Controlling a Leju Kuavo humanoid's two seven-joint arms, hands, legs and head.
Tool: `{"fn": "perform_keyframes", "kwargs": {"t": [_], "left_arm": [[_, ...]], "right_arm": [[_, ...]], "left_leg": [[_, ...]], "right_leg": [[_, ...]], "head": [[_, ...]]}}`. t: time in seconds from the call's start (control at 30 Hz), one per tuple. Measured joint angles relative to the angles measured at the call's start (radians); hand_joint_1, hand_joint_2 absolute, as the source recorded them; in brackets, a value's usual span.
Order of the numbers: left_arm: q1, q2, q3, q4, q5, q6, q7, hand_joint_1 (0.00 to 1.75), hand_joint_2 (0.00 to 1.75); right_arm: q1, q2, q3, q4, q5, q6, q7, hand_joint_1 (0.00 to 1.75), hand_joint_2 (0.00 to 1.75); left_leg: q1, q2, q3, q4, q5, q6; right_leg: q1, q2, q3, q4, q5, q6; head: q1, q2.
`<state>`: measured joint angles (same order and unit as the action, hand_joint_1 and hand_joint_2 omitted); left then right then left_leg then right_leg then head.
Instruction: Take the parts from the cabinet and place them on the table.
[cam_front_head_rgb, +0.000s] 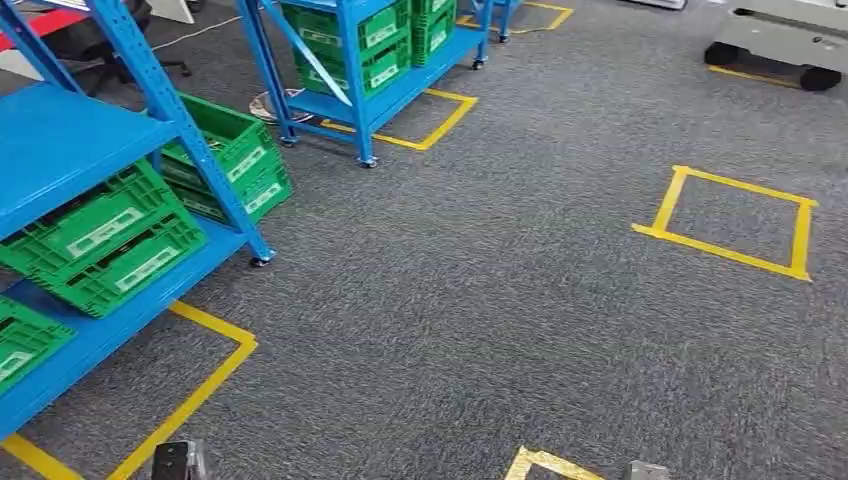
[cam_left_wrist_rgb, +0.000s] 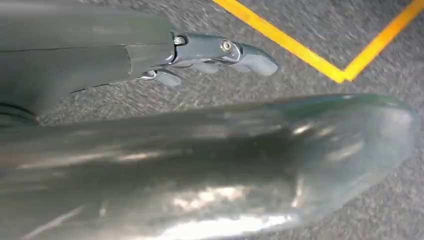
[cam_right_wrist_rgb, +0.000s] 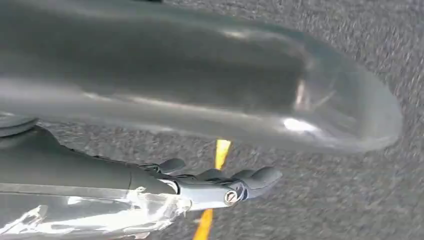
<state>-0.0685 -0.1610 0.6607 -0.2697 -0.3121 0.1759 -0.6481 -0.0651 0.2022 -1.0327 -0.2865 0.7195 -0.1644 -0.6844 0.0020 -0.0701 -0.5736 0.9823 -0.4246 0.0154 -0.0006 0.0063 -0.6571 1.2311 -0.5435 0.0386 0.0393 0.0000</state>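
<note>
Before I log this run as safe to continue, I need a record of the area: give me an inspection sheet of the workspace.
Surface: grey carpet floor marked with yellow tape squares.
Job's things: green crates on the blue shelving rack; further crates on a second wheeled rack; parts not discernible.
Clutter: nothing seen.
Hands: left hand and right hand hang over the carpet, holding nothing, fingers apart.
Cables: a thin pale cable on the floor behind the racks.
Surroundings: pale wheeled equipment at far right.
</note>
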Motion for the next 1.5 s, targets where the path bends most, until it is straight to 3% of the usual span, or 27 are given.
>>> {"fn": "perform_keyframes", "kwargs": {"t": [0.03,0.07,0.1,0.23,0.3,0.37,0.43,0.47,0.53,0.57,0.6,0.63,0.73,0.77,0.8,0.83,0.9,0.93,1.0,1.07,1.1,1.13,1.27,1.33,1.37,1.43,1.5], "left_arm": [[-0.001,-0.001,0.000,0.000,-0.002,0.000,0.000,0.00,0.00],[-0.001,-0.002,0.001,0.000,-0.004,0.000,0.000,0.00,0.00],[-0.003,-0.003,0.002,0.000,-0.005,0.001,0.000,0.00,0.00],[0.006,-0.002,0.008,0.000,-0.011,0.003,-0.001,0.00,0.00],[0.003,-0.003,0.010,0.000,-0.011,0.004,-0.002,0.00,0.00],[-0.005,-0.003,0.013,0.000,-0.013,0.004,-0.002,0.00,0.00],[-0.001,-0.003,0.014,0.000,-0.014,0.004,-0.002,0.00,0.00],[0.002,-0.003,0.015,0.000,-0.014,0.006,-0.002,0.00,0.00],[0.003,-0.002,0.017,0.000,-0.018,0.010,-0.002,0.00,0.00],[0.002,-0.001,0.018,0.000,-0.020,0.012,-0.003,0.00,0.00],[-0.001,-0.003,0.019,0.000,-0.023,0.013,-0.004,0.00,0.00],[-0.005,-0.005,0.022,0.000,-0.024,0.014,-0.005,0.00,0.00],[0.000,-0.004,0.030,0.000,-0.027,0.017,-0.005,0.00,0.00],[0.002,-0.004,0.032,0.000,-0.029,0.018,-0.005,0.00,0.00],[0.002,-0.003,0.033,0.000,-0.029,0.018,-0.006,0.00,0.00],[-0.001,-0.003,0.035,0.000,-0.029,0.018,-0.006,0.00,0.00],[-0.004,-0.004,0.040,0.000,-0.032,0.018,-0.007,0.00,0.00],[-0.002,-0.004,0.041,0.000,-0.034,0.018,-0.007,0.00,0.00],[0.000,-0.004,0.047,0.000,-0.035,0.019,-0.008,0.00,0.00],[-0.001,-0.005,0.049,0.000,-0.037,0.020,-0.008,0.00,0.00],[-0.002,-0.005,0.050,0.000,-0.037,0.020,-0.008,0.00,0.00],[-0.004,-0.005,0.051,0.000,-0.038,0.021,-0.008,0.00,0.00],[0.005,-0.002,0.059,0.000,-0.038,0.021,-0.009,0.00,0.00],[0.003,-0.004,0.063,0.000,-0.039,0.022,-0.009,0.00,0.00],[-0.001,-0.004,0.063,0.000,-0.039,0.021,-0.009,0.00,0.00],[-0.004,-0.004,0.064,0.000,-0.039,0.021,-0.009,0.00,0.00],[0.002,-0.005,0.065,0.000,-0.039,0.021,-0.010,0.00,0.00]], "right_arm": [[-0.001,0.000,0.000,0.000,0.000,0.000,0.000,0.00,0.00],[-0.001,-0.001,0.000,0.000,0.000,0.000,0.000,0.00,0.00],[0.000,-0.002,0.000,0.000,0.001,0.001,0.000,0.00,0.00],[-0.003,-0.001,0.000,0.000,0.003,0.002,0.000,0.00,0.00],[-0.004,-0.002,0.000,0.000,0.004,0.003,0.000,0.00,0.00],[0.001,-0.002,0.000,0.000,0.004,0.003,0.000,0.00,0.00],[0.000,-0.002,0.000,0.000,0.004,0.002,0.000,0.00,0.00],[-0.001,-0.002,0.000,0.000,0.004,0.002,0.000,0.00,0.00],[-0.002,-0.002,0.000,0.000,0.005,-0.001,0.000,0.00,0.00],[-0.003,-0.001,0.000,0.000,0.005,-0.003,0.000,0.00,0.00],[-0.003,-0.002,0.000,0.000,0.005,-0.003,0.000,0.00,0.00],[-0.004,-0.002,0.000,0.000,0.006,-0.005,0.000,0.00,0.00],[-0.005,-0.002,0.000,0.000,0.009,-0.008,0.000,0.00,0.00],[-0.007,-0.002,0.000,0.000,0.010,-0.009,0.000,0.00,0.00],[-0.009,-0.002,0.000,0.000,0.010,-0.009,0.000,0.00,0.00],[-0.009,-0.002,0.000,0.000,0.010,-0.009,0.000,0.00,0.00],[-0.004,-0.002,0.000,0.000,0.010,-0.009,0.000,0.00,0.00],[-0.003,-0.002,0.000,0.000,0.010,-0.009,0.000,0.00,0.00],[-0.002,-0.002,0.000,0.000,0.010,-0.009,0.000,0.00,0.00],[-0.004,-0.002,0.000,0.000,0.010,-0.009,0.000,0.00,0.00],[-0.004,-0.002,0.000,0.000,0.010,-0.009,0.000,0.00,0.00],[-0.004,-0.001,0.001,0.000,0.010,-0.009,0.000,0.00,0.00],[-0.004,-0.001,0.000,0.000,0.011,-0.010,0.000,0.00,0.00],[-0.006,0.000,0.000,0.000,0.011,-0.009,0.000,0.00,0.00],[-0.004,0.000,0.000,0.000,0.011,-0.008,0.000,0.00,0.00],[-0.001,0.000,0.000,0.000,0.011,-0.008,0.000,0.00,0.00],[-0.003,0.000,0.000,0.000,0.011,-0.008,0.000,0.00,0.00]], "left_leg": [[0.000,-0.015,0.003,0.000,0.000,-0.001],[0.002,-0.026,0.003,0.000,-0.001,-0.002],[-0.003,-0.036,0.000,0.004,-0.003,-0.007],[0.007,-0.078,-0.015,-0.002,0.007,-0.033],[0.000,0.022,-0.034,0.045,-0.036,-0.039],[0.002,0.053,-0.113,0.209,-0.117,-0.046],[0.006,0.057,-0.174,0.334,-0.156,-0.053],[0.008,0.058,-0.167,0.322,-0.130,-0.057],[0.010,0.075,-0.087,0.164,-0.036,-0.061],[0.011,0.109,-0.028,0.056,0.008,-0.064],[0.003,0.165,0.000,0.003,0.002,-0.070],[0.004,0.150,-0.001,-0.004,0.003,-0.048],[0.000,0.115,-0.005,-0.002,0.001,-0.029],[0.007,0.102,-0.002,-0.005,0.004,-0.021],[0.008,0.094,-0.002,-0.005,0.003,-0.015],[0.008,0.082,-0.003,-0.005,0.004,-0.009],[0.006,0.054,-0.005,-0.005,0.005,-0.006],[0.006,0.040,-0.004,-0.005,0.005,-0.006],[0.006,0.010,-0.002,-0.004,0.005,-0.006],[0.009,-0.022,0.002,-0.002,0.004,-0.010],[0.010,-0.031,0.000,-0.002,0.004,-0.015],[0.005,-0.048,-0.007,0.007,0.003,-0.023],[0.016,-0.084,-0.021,-0.004,0.019,-0.052],[0.007,0.027,-0.050,0.061,-0.034,-0.057],[0.007,0.048,-0.085,0.136,-0.076,-0.059],[0.008,0.058,-0.155,0.290,-0.137,-0.061],[0.007,0.059,-0.148,0.290,-0.114,-0.060]], "right_leg": [[0.000,0.016,0.039,-0.093,0.053,-0.006],[-0.002,0.065,0.075,-0.181,0.094,-0.009],[-0.006,0.095,0.087,-0.209,0.082,-0.014],[-0.004,0.058,0.103,-0.228,0.086,-0.022],[-0.006,0.031,0.110,-0.240,0.090,-0.034],[-0.003,-0.005,0.110,-0.240,0.087,-0.038],[-0.004,-0.036,0.110,-0.240,0.085,-0.039],[-0.005,-0.049,0.112,-0.240,0.083,-0.037],[-0.009,-0.073,0.120,-0.239,0.078,-0.029],[-0.011,-0.085,0.127,-0.239,0.073,-0.023],[-0.001,-0.093,0.130,-0.237,0.068,-0.015],[0.002,-0.103,0.129,-0.232,0.063,-0.009],[0.000,-0.135,0.145,-0.241,0.060,0.002],[-0.006,-0.118,0.136,-0.237,0.050,0.012],[-0.007,-0.058,0.128,-0.203,0.025,0.014],[-0.008,-0.025,0.095,-0.128,-0.016,0.014],[-0.007,-0.008,0.003,0.062,-0.092,0.015],[-0.007,-0.007,-0.026,0.109,-0.098,0.013],[-0.008,-0.006,-0.015,0.053,-0.038,0.009],[-0.013,0.022,0.069,-0.138,0.065,0.005],[-0.019,0.080,0.095,-0.200,0.075,0.005],[-0.025,0.090,0.106,-0.223,0.067,0.005],[-0.016,0.050,0.106,-0.214,0.073,-0.016],[-0.016,0.023,0.107,-0.221,0.078,-0.030],[-0.013,0.008,0.106,-0.221,0.078,-0.032],[-0.009,-0.029,0.105,-0.221,0.076,-0.035],[-0.007,-0.055,0.105,-0.221,0.075,-0.036]], "head": [[0.000,0.000],[0.000,0.000],[-0.002,0.000],[-0.002,0.000],[-0.008,0.000],[-0.008,0.000],[-0.008,0.000],[-0.007,0.000],[-0.008,0.000],[-0.009,0.000],[-0.011,0.000],[-0.016,0.000],[-0.008,0.000],[-0.008,0.000],[-0.003,0.000],[-0.001,0.000],[0.000,0.000],[-0.001,0.000],[0.000,0.000],[0.000,0.000],[0.001,0.000],[0.000,0.000],[-0.001,0.000],[-0.013,0.000],[-0.016,0.000],[-0.016,0.000],[-0.016,0.000]]}}
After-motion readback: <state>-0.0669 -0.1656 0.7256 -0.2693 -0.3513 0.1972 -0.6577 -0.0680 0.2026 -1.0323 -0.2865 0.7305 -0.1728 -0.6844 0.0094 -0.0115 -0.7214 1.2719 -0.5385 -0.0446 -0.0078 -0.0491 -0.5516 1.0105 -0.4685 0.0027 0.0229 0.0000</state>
